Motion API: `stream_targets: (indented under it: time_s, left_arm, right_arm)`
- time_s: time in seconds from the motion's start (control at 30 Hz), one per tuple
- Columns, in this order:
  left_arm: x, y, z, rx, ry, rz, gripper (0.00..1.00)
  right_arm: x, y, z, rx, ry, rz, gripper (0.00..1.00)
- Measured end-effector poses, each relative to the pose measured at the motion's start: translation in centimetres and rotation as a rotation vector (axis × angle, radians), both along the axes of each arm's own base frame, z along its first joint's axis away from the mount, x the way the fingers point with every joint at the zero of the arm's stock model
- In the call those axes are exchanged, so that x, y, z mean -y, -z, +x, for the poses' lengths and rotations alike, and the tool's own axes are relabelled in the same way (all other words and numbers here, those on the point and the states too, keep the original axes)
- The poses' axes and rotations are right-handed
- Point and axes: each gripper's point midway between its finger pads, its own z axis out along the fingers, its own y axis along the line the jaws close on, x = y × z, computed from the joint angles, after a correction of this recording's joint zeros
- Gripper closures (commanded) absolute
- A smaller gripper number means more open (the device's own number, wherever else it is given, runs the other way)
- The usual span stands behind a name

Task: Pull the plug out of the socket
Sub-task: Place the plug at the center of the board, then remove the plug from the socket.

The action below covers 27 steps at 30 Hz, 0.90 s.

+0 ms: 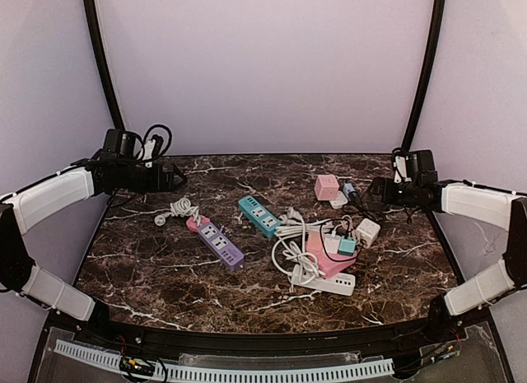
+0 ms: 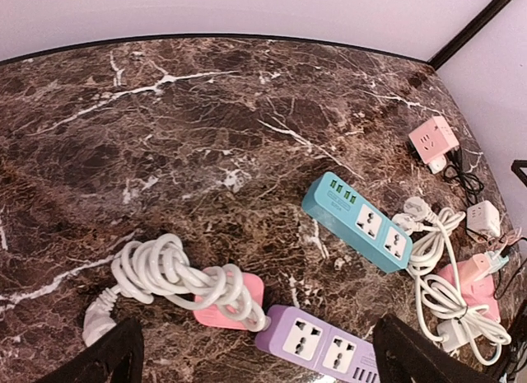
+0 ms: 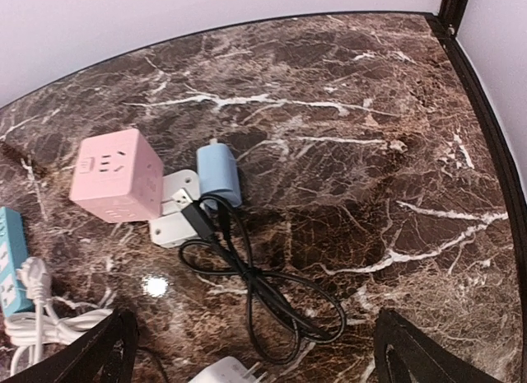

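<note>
Left claw and right claw both stand wide open and hold nothing. From above, they hang over the far-left and far-right corners of the surface and touch nothing. Across the middle and right lie four strips: purple, teal, pink and white. There are also two cubes, pink and white, and several small chargers, including a blue and a teal one. Two white cords complete the count: a coil near the left edge and a tangle over the right-hand strips. The teal charger sits on the pink strip and looks plugged in. In the left wrist view the fingers are spread with nothing between them, and the purple and teal strips' sockets show empty. In the right wrist view the fingers are likewise apart. The blue charger, with its black cable, lies just beside a white adapter that touches the pink cube. That charger looks free of any socket, so its pull seems done. Whether the adapter is seated I cannot tell.
</note>
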Motion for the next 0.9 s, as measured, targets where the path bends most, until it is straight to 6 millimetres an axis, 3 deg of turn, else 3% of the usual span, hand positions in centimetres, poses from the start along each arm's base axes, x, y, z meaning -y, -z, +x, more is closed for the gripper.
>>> stream_targets:
  time_s: [0.23,0.37,0.43,0.57,0.73,0.8,0.9]
  left_arm:
    - [4.2,-0.4,-1.8,-0.011,0.106,-0.045,0.06]
    - [6.6,-1.4,-3.4,-0.02,0.154,-0.107,0.07]
    - [7.8,-1.8,-4.7,-0.025,0.177,-0.142,0.07]
    - [10.1,-0.6,-7.9,-0.065,0.226,-0.194,0.07]
    - [11.0,4.2,-11.2,-0.198,0.237,-0.197,0.08]
    - [11.1,5.4,-12.2,-0.235,0.235,-0.193,0.08]
    - [12.2,5.5,-13.2,-0.249,0.255,-0.206,0.08]
  right_arm:
    - [-2.9,-5.5,-2.8,0.057,-0.124,0.163,0.06]
    - [-6.0,-8.5,-6.0,0.092,-0.244,0.278,0.07]
    - [-7.9,-9.0,-8.2,0.091,-0.314,0.329,0.08]
    - [-10.5,-7.1,-12.5,0.014,-0.407,0.394,0.16]
    - [-12.6,-2.1,-17.1,-0.156,-0.484,0.431,0.2]
    - [-12.7,-0.5,-18.2,-0.209,-0.492,0.434,0.21]
    - [-12.5,0.7,-19.0,-0.244,-0.479,0.435,0.22]
